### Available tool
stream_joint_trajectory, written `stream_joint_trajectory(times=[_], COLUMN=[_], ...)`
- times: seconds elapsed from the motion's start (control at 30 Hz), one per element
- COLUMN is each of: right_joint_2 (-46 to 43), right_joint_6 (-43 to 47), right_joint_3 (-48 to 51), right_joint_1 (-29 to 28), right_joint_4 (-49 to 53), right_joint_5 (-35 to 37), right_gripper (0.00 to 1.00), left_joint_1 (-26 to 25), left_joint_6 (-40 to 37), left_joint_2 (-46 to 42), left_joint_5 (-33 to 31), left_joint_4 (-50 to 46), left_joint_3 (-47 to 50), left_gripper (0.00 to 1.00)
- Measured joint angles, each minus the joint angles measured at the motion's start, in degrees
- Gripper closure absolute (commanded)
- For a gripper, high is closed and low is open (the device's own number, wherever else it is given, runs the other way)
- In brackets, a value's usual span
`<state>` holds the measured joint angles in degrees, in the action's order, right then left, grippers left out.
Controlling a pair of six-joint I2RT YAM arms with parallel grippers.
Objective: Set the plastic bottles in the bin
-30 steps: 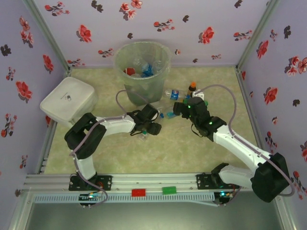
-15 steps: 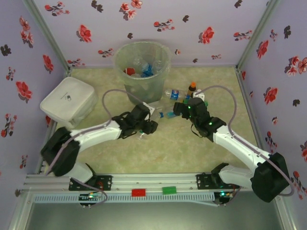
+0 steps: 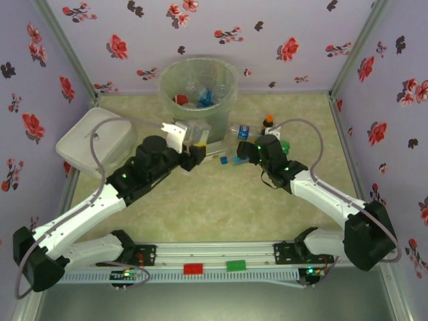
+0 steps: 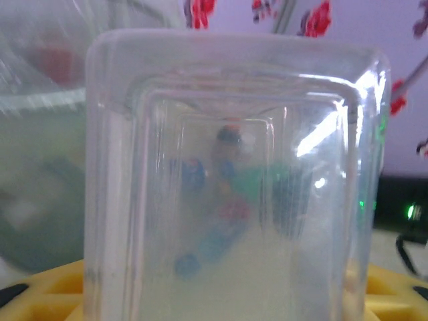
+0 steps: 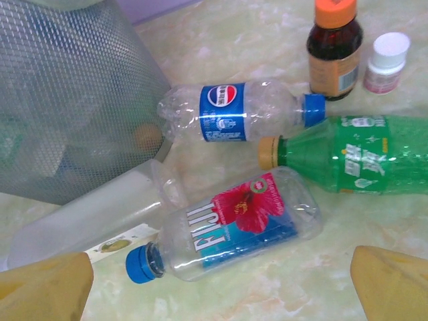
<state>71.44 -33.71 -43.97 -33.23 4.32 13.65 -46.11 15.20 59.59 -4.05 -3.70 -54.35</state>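
Carrying step, I judged: left fingers (image 4: pixel 41 291) clamped a clear bottle (image 4: pixel 234 187) just beside the bin (image 3: pixel 234 87); next it needed raising over the rim, then release. Right fingers (image 5: pixel 394 281) hung wide above a Fiji bottle (image 5: pixel 234 231) on the tabletop (image 5: pixel 221 40).

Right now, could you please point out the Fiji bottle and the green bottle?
Fiji bottle (image 5: pixel 234 224): right wrist view, on its label.
Green bottle (image 5: pixel 361 157): right wrist view, on its body.
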Motion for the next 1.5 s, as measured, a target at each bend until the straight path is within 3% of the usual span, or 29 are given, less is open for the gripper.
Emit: stream_joint_trajectory(times=[0.27, 0.5, 0.67, 0.87, 1.0, 1.13, 1.2, 1.37, 1.5], right_joint_2=[0.6, -1.1, -3.7, -4.6, -5.5, -7.4, -8.3, -10.2, -10.2], right_joint_6=[0.0, 0.0, 0.0, 0.0, 0.0, 0.2, 0.6, 2.9, 5.2], right_joint_3=[0.0, 1.7, 3.8, 4.5, 4.9, 5.5, 5.5, 5.2, 4.0], right_joint_1=[0.0, 0.0, 0.4, 0.7, 0.7, 0.7, 0.9, 2.2, 3.8], right_joint_4=[-0.6, -0.4, 0.0, 0.5, 1.3, 2.2, 2.9, 5.5, 7.2], right_joint_5=[-2.7, -2.7, -1.6, -1.2, -0.8, 0.0, 0.8, 3.7, 5.4], right_gripper=[0.00, 0.00, 0.01, 0.00, 0.00, 0.00, 0.01, 0.00, 0.00], left_joint_1=[9.3, 16.6, 19.2, 19.9, 19.9, 19.9, 19.9, 19.9, 19.9], left_joint_6=[-3.6, -8.4, -12.8, -17.9, -20.1, -21.5, -21.6, -20.7, -19.4], left_joint_2=[8.6, 24.9, 37.3, 47.9, 55.3, 61.4, 62.9, 62.9, 59.0], left_joint_5=[4.0, 7.4, 8.1, 8.2, 8.2, 8.2, 8.2, 8.2, 8.2], left_joint_4=[-1.6, -11.9, -21.8, -28.6, -33.3, -37.8, -39.3, -40.5, -38.4], left_joint_3=[-19.1, -41.6, -57.1, -67.3, -77.1, -86.7, -89.2, -89.5, -83.3], left_gripper=[0.58, 0.57, 0.58, 0.57, 0.48, 0.17, 0.08, 0.03, 0.01])
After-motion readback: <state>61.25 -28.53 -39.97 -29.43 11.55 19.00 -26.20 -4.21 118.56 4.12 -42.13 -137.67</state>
